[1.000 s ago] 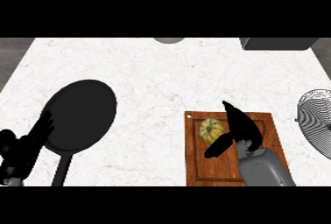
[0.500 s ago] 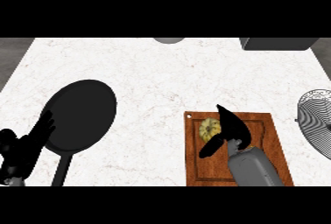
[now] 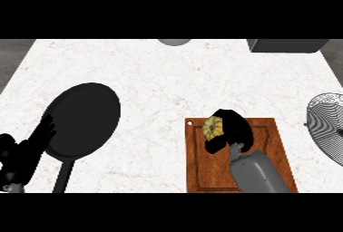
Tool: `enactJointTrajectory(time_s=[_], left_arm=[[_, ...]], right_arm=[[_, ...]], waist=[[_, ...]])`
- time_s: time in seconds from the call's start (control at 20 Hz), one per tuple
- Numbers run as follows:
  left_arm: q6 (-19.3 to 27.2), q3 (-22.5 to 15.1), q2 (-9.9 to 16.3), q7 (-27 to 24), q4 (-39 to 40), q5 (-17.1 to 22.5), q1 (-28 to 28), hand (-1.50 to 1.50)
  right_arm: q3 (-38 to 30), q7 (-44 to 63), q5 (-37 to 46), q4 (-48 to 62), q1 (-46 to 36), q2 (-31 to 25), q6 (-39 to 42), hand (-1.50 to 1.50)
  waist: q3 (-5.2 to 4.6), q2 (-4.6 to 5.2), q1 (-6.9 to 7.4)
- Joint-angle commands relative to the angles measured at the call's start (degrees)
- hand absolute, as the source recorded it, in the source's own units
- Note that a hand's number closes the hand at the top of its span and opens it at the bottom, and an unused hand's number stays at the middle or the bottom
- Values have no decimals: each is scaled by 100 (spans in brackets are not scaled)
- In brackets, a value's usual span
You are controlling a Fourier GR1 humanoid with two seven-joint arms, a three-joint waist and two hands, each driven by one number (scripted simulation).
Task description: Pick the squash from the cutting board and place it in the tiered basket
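A yellow squash [image 3: 213, 127] lies on the wooden cutting board [image 3: 275, 149] near its upper left corner. My right hand [image 3: 233, 129] is over it, fingers curled round its right side and hiding part of it. The wire tiered basket [image 3: 327, 128] stands at the right edge, apart from the board. My left hand [image 3: 20, 156] rests open at the lower left, beside the pan's handle.
A black frying pan [image 3: 81, 119] lies at the left, its handle pointing toward the lower edge. A grey round object [image 3: 175, 41] and a dark box [image 3: 286, 45] sit along the far edge of the counter.
My right hand has moved left onto the squash and its fingers have curled round it, where before they pointed up, straight. The left hand has not moved.
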Motion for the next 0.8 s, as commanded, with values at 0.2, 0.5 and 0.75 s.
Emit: enactJointTrajectory(time_s=[0.2, 0.5, 0.75], left_arm=[[-321, 167, 36, 122, -499, 65, 365, 0], [-83, 129, -68, 155, -279, -59, 155, 0], [28, 62, -180, 205, -256, -149, 137, 0]], right_arm=[[-6, 443, 451, -1059, 332, 4, 19, 150], [2607, 1483, 1887, -2404, 1285, 202, -372, 150], [3357, 2462, 3269, -3903, 1350, 200, 426, 150]], waist=[[35, 22, 8], [29, -22, -37], [20, -46, -124]])
